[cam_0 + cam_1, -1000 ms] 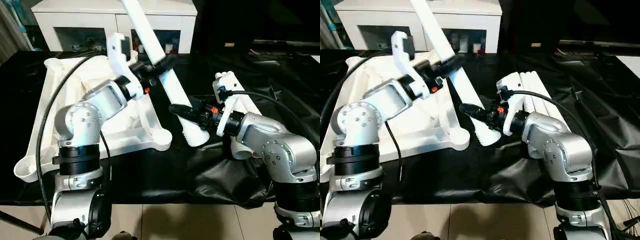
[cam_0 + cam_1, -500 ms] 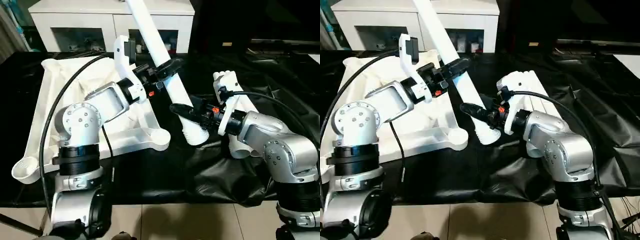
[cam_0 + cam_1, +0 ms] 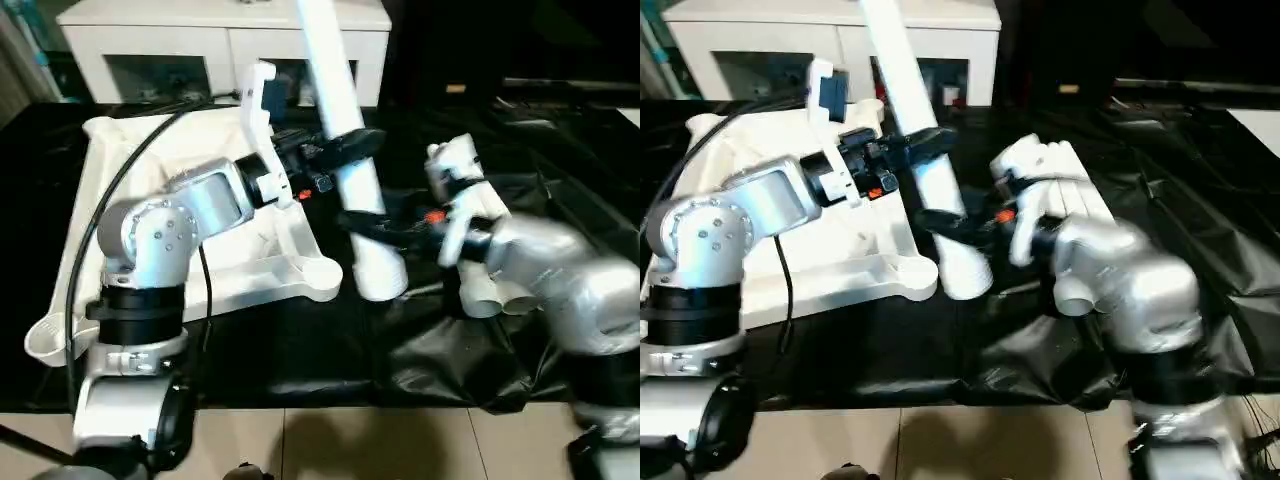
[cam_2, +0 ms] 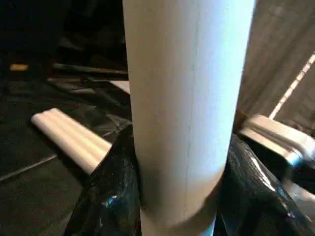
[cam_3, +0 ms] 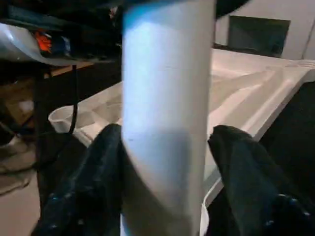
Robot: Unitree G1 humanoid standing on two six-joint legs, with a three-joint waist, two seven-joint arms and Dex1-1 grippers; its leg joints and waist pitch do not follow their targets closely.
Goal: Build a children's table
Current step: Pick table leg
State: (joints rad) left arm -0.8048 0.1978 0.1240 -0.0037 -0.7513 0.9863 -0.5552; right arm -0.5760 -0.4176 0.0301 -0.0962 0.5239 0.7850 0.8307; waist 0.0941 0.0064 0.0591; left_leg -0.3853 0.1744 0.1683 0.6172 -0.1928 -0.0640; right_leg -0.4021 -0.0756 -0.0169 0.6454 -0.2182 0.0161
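White table leg (image 3: 345, 150) held nearly upright, thick end low, just beside the corner socket (image 3: 322, 272) of the upside-down table top (image 3: 150, 180) on the black sheet (image 3: 300, 340). Left gripper (image 3: 345, 145) clamped around its middle. Right gripper (image 3: 375, 225) lower, fingers (image 5: 246, 187) on both sides; whether pressing, cannot tell. Spare legs (image 3: 475, 225) lying beside.

white cabinet with glass-fronted compartments (image 3: 225, 35) at the back, crinkled black plastic sheeting (image 3: 440, 360) spread underneath, pale floor (image 3: 400, 445) in front
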